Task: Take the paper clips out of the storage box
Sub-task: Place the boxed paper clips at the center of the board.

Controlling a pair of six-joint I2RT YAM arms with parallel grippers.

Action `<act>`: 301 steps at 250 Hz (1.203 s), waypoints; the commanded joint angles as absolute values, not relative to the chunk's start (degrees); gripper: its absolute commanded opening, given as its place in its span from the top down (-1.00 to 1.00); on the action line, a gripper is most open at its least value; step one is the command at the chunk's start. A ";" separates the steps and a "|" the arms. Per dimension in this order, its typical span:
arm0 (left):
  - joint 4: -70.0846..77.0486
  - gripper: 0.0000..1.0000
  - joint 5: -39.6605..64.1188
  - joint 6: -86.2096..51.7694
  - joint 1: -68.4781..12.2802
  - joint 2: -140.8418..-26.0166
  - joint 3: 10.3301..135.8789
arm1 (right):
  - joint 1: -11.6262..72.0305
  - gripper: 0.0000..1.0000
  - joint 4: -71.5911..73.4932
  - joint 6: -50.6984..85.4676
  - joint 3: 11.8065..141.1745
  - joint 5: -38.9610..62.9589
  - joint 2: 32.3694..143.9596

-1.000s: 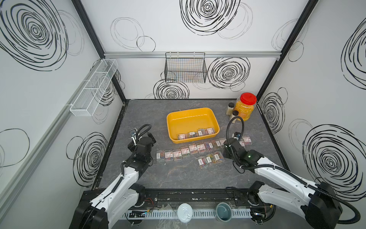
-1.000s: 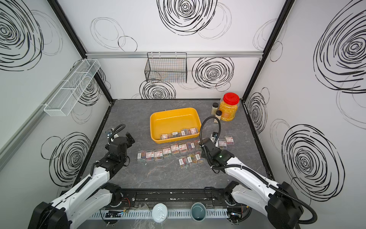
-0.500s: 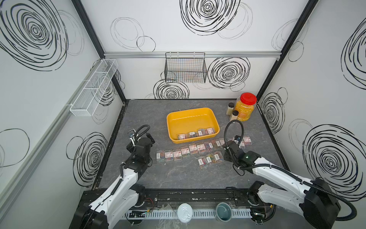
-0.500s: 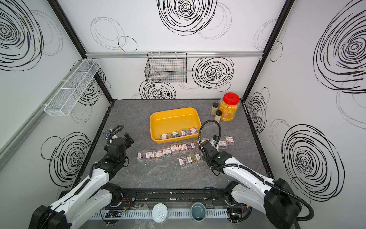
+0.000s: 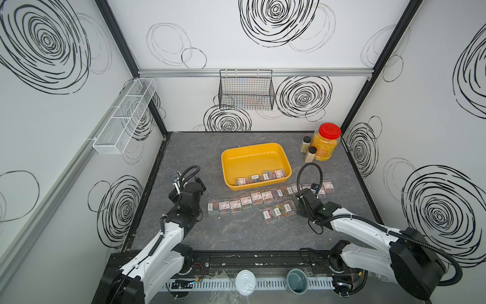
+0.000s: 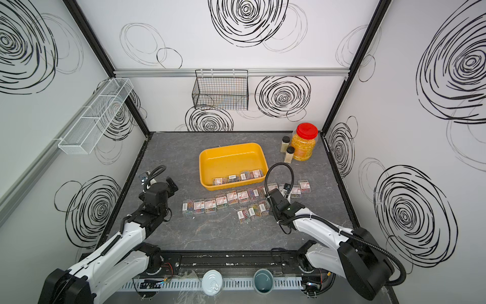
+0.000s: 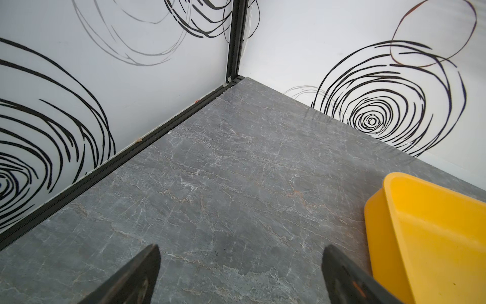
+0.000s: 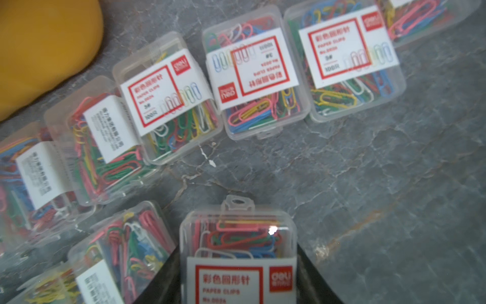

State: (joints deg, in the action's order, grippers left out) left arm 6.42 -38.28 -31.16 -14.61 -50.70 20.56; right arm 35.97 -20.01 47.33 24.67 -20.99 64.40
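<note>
My right gripper (image 8: pixel 236 263) is clamped on one clear case of paper clips (image 8: pixel 238 237), multicoloured clips under a white-and-red label. Loose cases (image 8: pixel 263 79) crowd close beside it on the grey tabletop (image 8: pixel 394 184). My left gripper (image 7: pixel 242 260) gapes wide, holding nothing, near the storage box (image 5: pixel 252 160). That yellow-orange tray sits mid-frame in both top views, four cases (image 5: pixel 255 178) lined along its lower wall; the loose cases lie in ragged rows just below. A red-lidded jar (image 5: pixel 326 143) stands upper right.
</note>
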 commanded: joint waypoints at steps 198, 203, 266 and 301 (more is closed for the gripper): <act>7.40 -0.98 -37.82 -31.90 -14.44 -50.71 20.94 | 28.91 -0.21 -13.79 43.96 24.21 -15.01 65.17; 7.39 -0.98 -37.84 -31.89 -14.45 -50.71 20.95 | 28.76 -0.22 -13.71 43.95 24.23 -14.95 65.26; 7.42 -0.98 -37.84 -31.73 -14.83 -51.24 21.18 | 27.76 -0.31 -13.22 43.53 24.20 -13.65 64.43; 7.39 -0.98 -37.98 -31.71 -14.93 -51.07 21.18 | 27.17 -0.31 -12.14 42.73 23.42 -11.08 62.44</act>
